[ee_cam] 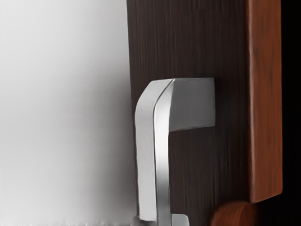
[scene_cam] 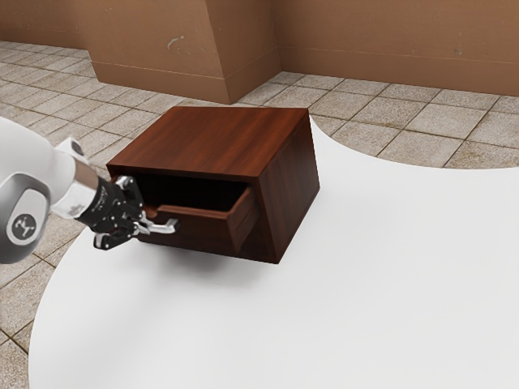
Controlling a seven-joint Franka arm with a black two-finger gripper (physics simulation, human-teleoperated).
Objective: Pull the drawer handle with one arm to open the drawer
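Observation:
A dark wooden cabinet (scene_cam: 231, 142) stands on the round white table (scene_cam: 365, 284). Its single drawer (scene_cam: 207, 223) is pulled partway out toward the exterior view's left, with a dark gap above the drawer front. My black gripper (scene_cam: 143, 224) is at the drawer's front and is shut on the silver bar handle (scene_cam: 165, 229). From the wrist camera the handle (ee_cam: 153, 150) is very close, standing off the dark drawer front (ee_cam: 202, 42), with the white table (ee_cam: 61, 117) beyond it.
The cabinet sits near the table's edge at the exterior view's left, above a tiled floor (scene_cam: 49, 113). A brown wall with a column (scene_cam: 243, 40) runs behind. The table extends wide to the exterior view's right and front.

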